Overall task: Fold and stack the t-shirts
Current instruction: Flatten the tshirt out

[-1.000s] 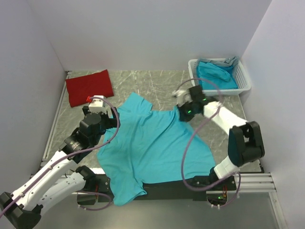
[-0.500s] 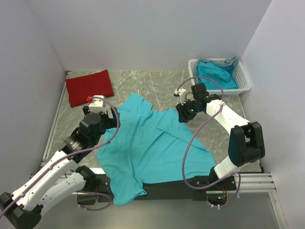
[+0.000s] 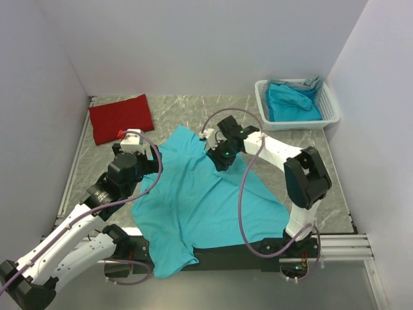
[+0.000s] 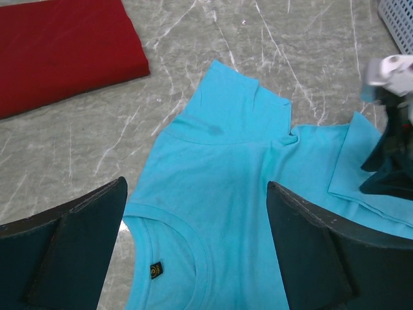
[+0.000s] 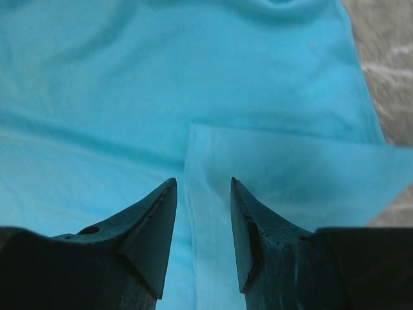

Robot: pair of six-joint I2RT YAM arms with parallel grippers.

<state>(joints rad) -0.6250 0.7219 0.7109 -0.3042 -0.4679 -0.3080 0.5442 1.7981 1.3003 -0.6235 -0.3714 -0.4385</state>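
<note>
A turquoise t-shirt (image 3: pixel 193 200) lies spread on the table, its collar and label (image 4: pixel 155 270) toward my left arm. A corner of its hem is folded in over the body. My right gripper (image 3: pixel 218 155) hovers low over that fold. It stands open (image 5: pixel 203 182), with the flap's edge lying flat under the gap between the jaws. My left gripper (image 4: pixel 196 187) is wide open above the collar and touches nothing. A folded red t-shirt (image 3: pixel 120 117) rests at the back left. More turquoise cloth (image 3: pixel 293 103) fills the basket.
The white slatted basket (image 3: pixel 330 110) stands at the back right corner. Walls close in the table on the left, back and right. A metal rail (image 3: pixel 342 245) runs along the near edge by the arm bases.
My right gripper swept left from the shirt's right side to its middle and its jaws parted. A corner of the hem now lies folded over the body. The left arm has not moved.
</note>
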